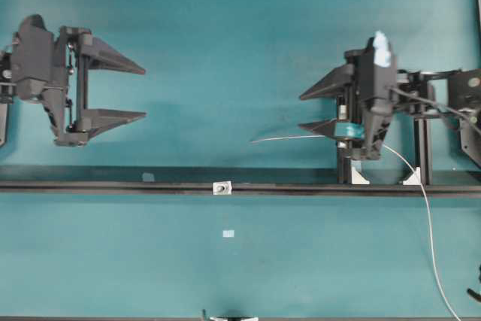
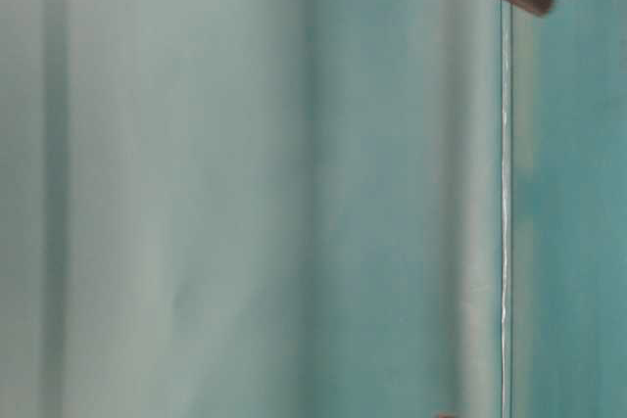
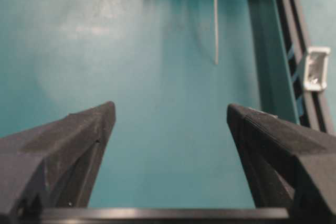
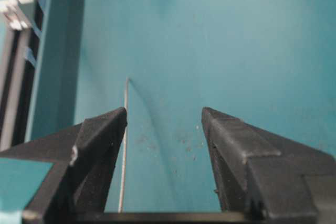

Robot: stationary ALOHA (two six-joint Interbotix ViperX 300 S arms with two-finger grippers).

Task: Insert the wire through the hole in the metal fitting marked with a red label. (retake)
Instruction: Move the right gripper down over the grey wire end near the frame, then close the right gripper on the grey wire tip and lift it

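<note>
Judging from here, you've threaded nothing yet: the wire [image 1: 289, 138] lies beside the spread-jawed right gripper [image 1: 318, 110], unpinched, well apart from the metal fitting [image 1: 222, 187] on the rail [image 1: 113, 185], left gripper [image 1: 116, 91] spread empty.

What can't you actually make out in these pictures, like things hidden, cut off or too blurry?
- Hole in the metal fitting: too small overhead; the fitting is glare-washed in the left wrist view.
- Red label: not discernible in any view.
- Wire: its far end is cut off by the overhead view's bottom edge.
- Table-level view: blurred; only a dark tool tip shows.
</note>
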